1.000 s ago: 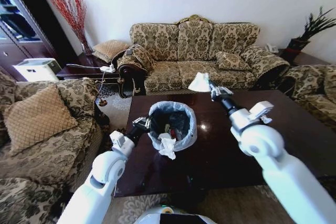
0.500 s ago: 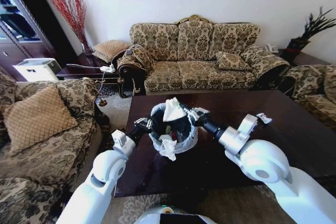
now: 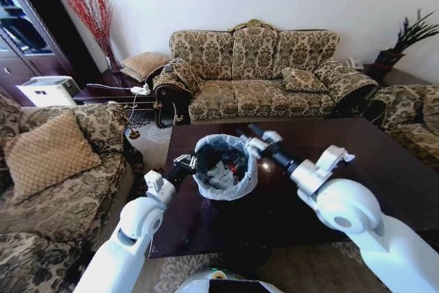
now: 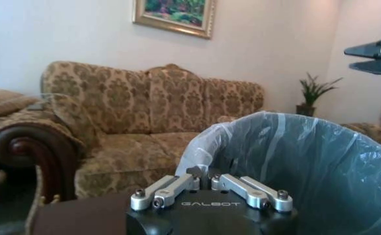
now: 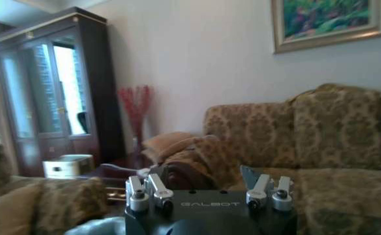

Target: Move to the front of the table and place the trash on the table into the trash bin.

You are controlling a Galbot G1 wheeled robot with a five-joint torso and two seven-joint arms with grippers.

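Room: living room with patterned sofas around a dark glossy tabletop [image 3: 384,169]; I stand at its near long edge.
Trash bin: the trash bin [image 3: 226,167] stands on the tabletop near its left end, between my two arms, with the pale bag folded over the rim.
Trash: crumpled white tissue and a piece with red on it lie inside the bin [image 3: 221,168]; a small white scrap [image 3: 345,155] lies on the tabletop beside my right forearm, well apart from the bin.
Risk one: my left gripper pinches the thin bag, so in my judgement any pull of that arm could tip the light bin or strip the liner off its rim.
Risk two: my right arm reaches across the tabletop close to the bin; a careless sweep could knock the bin or brush the scrap off the edge.
Left gripper: my left gripper [image 4: 210,190] sits at the bin's left rim, fingers drawn narrow with the bag's edge between them.
Right gripper: my right gripper [image 3: 250,132] hangs just beyond the bin's far right rim; its fingers [image 5: 152,192] stand wide apart and hold nothing.
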